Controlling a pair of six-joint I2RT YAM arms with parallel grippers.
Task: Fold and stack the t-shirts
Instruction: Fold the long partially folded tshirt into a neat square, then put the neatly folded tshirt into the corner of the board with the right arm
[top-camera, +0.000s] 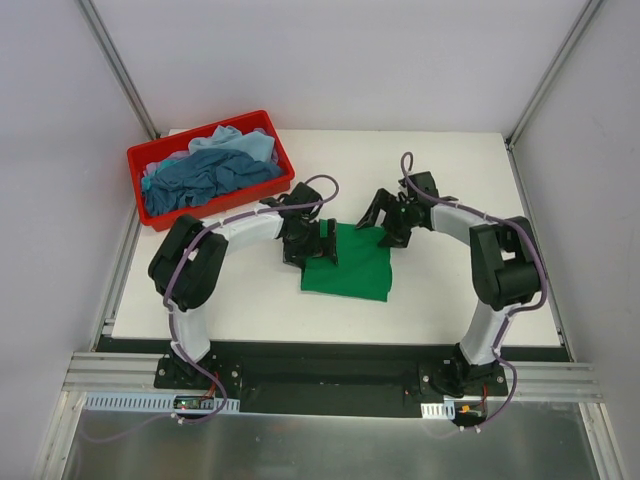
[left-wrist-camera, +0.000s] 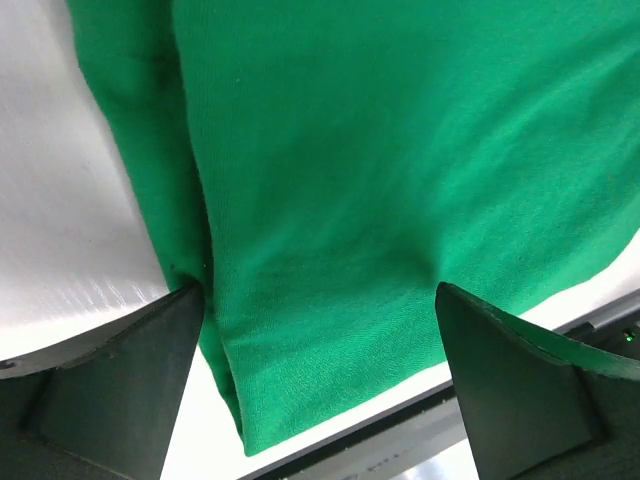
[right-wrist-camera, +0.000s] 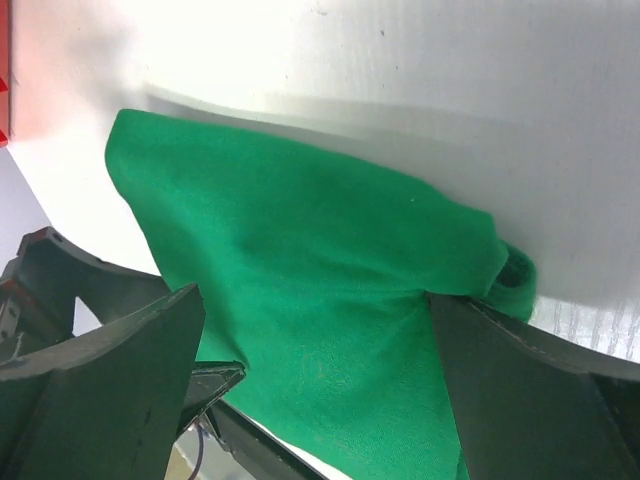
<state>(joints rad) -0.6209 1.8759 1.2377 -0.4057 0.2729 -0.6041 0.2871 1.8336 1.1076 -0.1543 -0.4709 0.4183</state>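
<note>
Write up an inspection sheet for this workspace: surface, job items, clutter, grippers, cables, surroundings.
Surface: white table, carrying one shirt and a bin.
Job's things: green t-shirt lying as a flat rectangle at centre; dark blue t-shirts and pale blue t-shirt crumpled in the red bin, far left.
Clutter: nothing seen.
Grippers: left gripper and right gripper both open, one at each far corner of the green t-shirt.
Cables: purple cables along both arms.
Surroundings: white enclosure walls.

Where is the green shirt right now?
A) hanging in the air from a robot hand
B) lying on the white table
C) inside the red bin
B: the green t-shirt lies flat on the table; the red bin holds only blue shirts.
</note>
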